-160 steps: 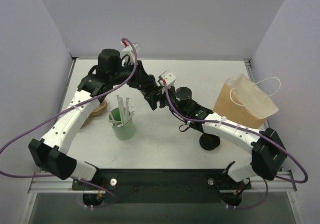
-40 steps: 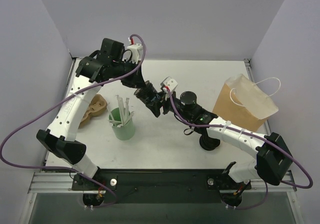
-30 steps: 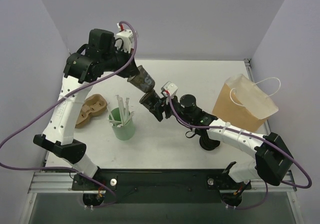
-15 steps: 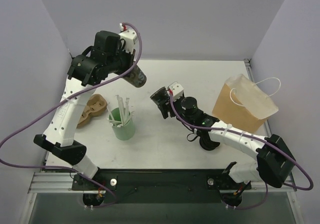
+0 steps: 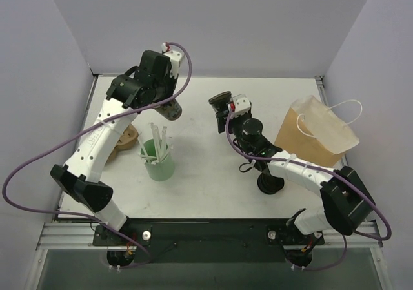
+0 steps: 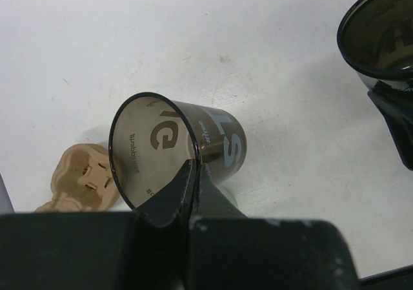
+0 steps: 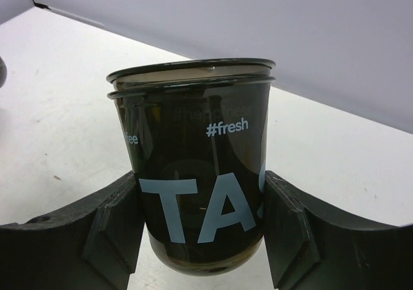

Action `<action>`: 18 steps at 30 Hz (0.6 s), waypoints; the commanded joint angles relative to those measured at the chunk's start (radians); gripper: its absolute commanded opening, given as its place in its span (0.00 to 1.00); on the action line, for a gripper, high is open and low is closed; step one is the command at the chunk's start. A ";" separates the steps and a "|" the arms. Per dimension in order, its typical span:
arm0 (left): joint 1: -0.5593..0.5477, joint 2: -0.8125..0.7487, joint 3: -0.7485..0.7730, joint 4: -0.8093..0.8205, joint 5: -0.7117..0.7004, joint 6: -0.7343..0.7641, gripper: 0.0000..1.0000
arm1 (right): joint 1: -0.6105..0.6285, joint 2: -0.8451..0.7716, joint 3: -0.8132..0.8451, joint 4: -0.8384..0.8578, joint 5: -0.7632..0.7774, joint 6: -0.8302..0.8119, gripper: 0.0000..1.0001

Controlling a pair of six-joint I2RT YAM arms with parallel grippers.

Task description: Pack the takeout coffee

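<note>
- The right gripper (image 7: pixel 203 203) holds a nested stack of two takeout coffee cups (image 7: pixel 193 141). One finger (image 7: pixel 116 232) presses each side of its lower wall, and the jaws stand fairly wide around it.
- This stack is dark, with pale lettering on the side. It hangs in the air over the far middle of the table (image 5: pixel 206 180), nearly upright, leaning a little to the left, with its open mouth up. It is between the left arm's cup and the paper bag, and outside the bag.
- The left gripper (image 6: pixel 192 174) is pinched tight on the rim of another dark cup (image 6: pixel 222 149), one finger inside the wall and one outside.
- This other cup looks tan-brown inside and also carries pale letters. It is raised off the table and tipped, just beyond the green cup in the top view.
- There are at least three dark cups, one in the left gripper and a nested stack of two in the right, and they are well apart.
- One green cup (image 5: pixel 159 167) stands upright on the table near the left arm. It holds several pale sticks, too crowded to count.
- One brown moulded carrier (image 5: pixel 124 140) lies left of the green cup, partly under the left arm.
- One tan paper bag (image 5: pixel 316 135) with a white handle stands at the right side of the table.
- One small round black item (image 5: pixel 270 184) sits on the table by the right forearm, partly covered by it.
</note>
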 commanded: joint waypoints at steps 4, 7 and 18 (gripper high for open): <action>-0.062 0.013 -0.081 0.139 -0.059 -0.061 0.00 | -0.005 -0.027 0.004 0.140 0.138 -0.017 0.54; -0.108 0.046 -0.100 0.150 -0.085 -0.096 0.00 | -0.003 -0.079 0.003 0.067 0.213 -0.015 0.53; -0.214 0.107 -0.275 0.257 -0.174 -0.243 0.00 | -0.023 -0.307 -0.035 -0.088 0.382 0.014 0.53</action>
